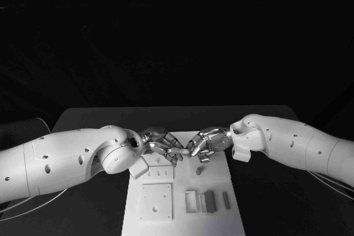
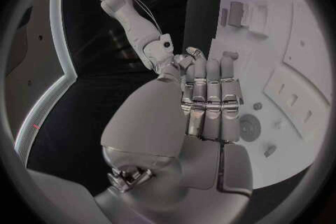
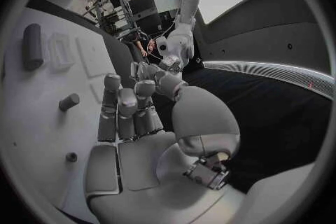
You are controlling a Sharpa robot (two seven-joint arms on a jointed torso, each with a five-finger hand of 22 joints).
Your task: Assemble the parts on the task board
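Both hands meet fingertip to fingertip over the far end of the board (image 1: 184,215). Left hand (image 1: 161,143) and right hand (image 1: 200,144) touch at the middle; can't tell whether either pinches a part there, the contact spot is hidden by fingers. In the wrist views each hand has fingers extended side by side, nothing visible in the palm.

Parts relative to the board:
- peg (image 1: 199,170) stands just board-centre side of the hands, right of midline; same peg (image 3: 69,102) seen upright near the right fingers.
- dark bars (image 1: 209,200) lie on the board at the near right, beside open white boxes.
- square plate (image 1: 156,200) lies near left, flat.
- small stud (image 3: 71,157) close to the right palm.

Judgement: looks like a handover or two-handed alignment above the far end. To do it well:
- keep one hand fixed as reference, move only the other
- don't let go until the receiving fingers clearly have the part
- lower straight, no sideways sweep; the peg is close under the right fingers and would tip easily

Room: board is narrow, both wrists overhang its long edges. Open table (image 1: 280,195) lies off either long edge, so retreat outward there, not toward the near end where the boxes and bars sit. Far edge of the table is near behind the hands.
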